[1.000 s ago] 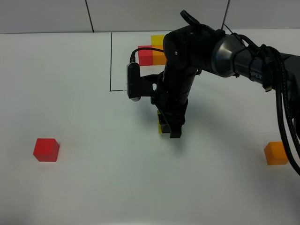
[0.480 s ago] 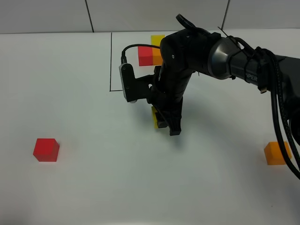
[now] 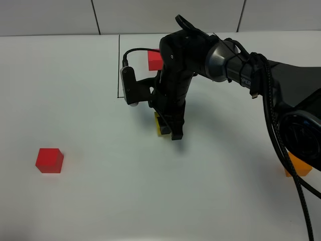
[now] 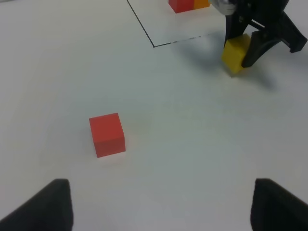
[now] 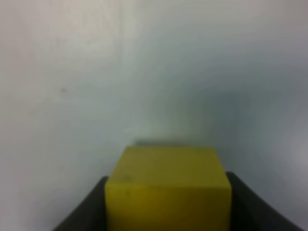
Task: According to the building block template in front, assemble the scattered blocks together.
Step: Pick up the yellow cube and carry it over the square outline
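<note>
My right gripper [image 3: 168,129] reaches across the middle of the table and is shut on the yellow block [image 3: 158,124], held low over the white table just in front of the black frame line [image 3: 119,65]. The right wrist view shows the yellow block [image 5: 168,185] between the dark fingers. The red block [image 3: 49,160] lies alone at the front left; the left wrist view shows this red block [image 4: 107,134] ahead of my open left gripper [image 4: 163,207]. The orange block [image 3: 297,168] sits at the far right, partly behind a cable. Of the template, only its red cube [image 3: 154,60] shows past the arm.
The right arm's black body and cables [image 3: 271,95] span the right half of the table. A tiled wall runs along the back edge. In the left wrist view the template's red cube [image 4: 180,5] and orange cube [image 4: 201,4] show inside the frame corner.
My right arm has carried the yellow block to the left and a little toward the frame. The red and orange blocks have stayed where they were.
</note>
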